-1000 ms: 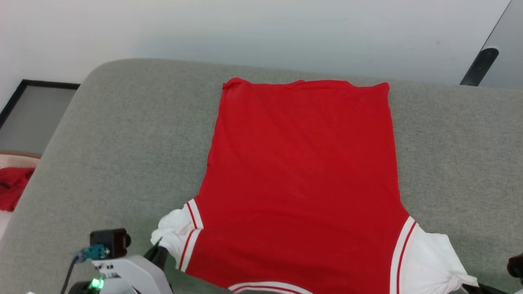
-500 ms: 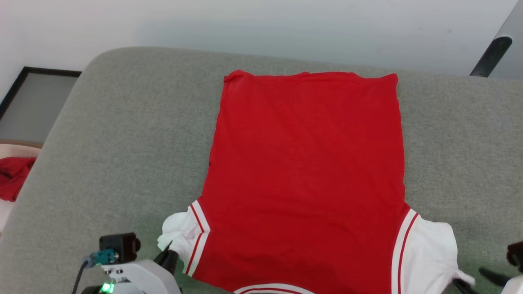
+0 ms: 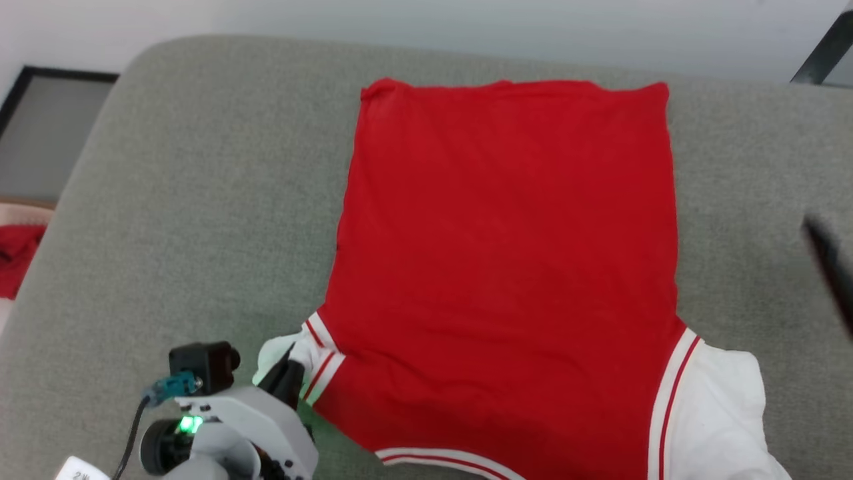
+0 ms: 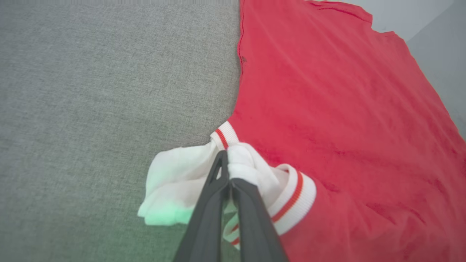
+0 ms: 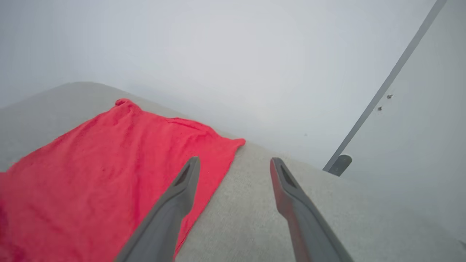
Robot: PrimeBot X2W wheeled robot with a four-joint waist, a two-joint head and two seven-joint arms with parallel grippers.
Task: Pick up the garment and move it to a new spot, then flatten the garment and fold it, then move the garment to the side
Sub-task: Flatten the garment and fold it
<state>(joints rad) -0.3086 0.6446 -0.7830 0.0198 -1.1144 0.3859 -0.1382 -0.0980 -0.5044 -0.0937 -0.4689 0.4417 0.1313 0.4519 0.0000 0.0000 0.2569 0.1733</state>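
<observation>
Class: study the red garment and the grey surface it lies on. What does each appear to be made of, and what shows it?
The garment: thin, soft knit fabric, matte, perhaps polyester or cotton; it lies limp and its white sleeve bunches in folds. The grey surface: coarse woven upholstery cloth, matte; a flecked weave shows, and the corners look rounded and padded.

A white label (image 3: pixel 78 472) at the lower left edge of the head view, cut off by the frame, reads "2W".

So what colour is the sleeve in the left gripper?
White sleeve, red-striped trim; best in left wrist view.
</observation>
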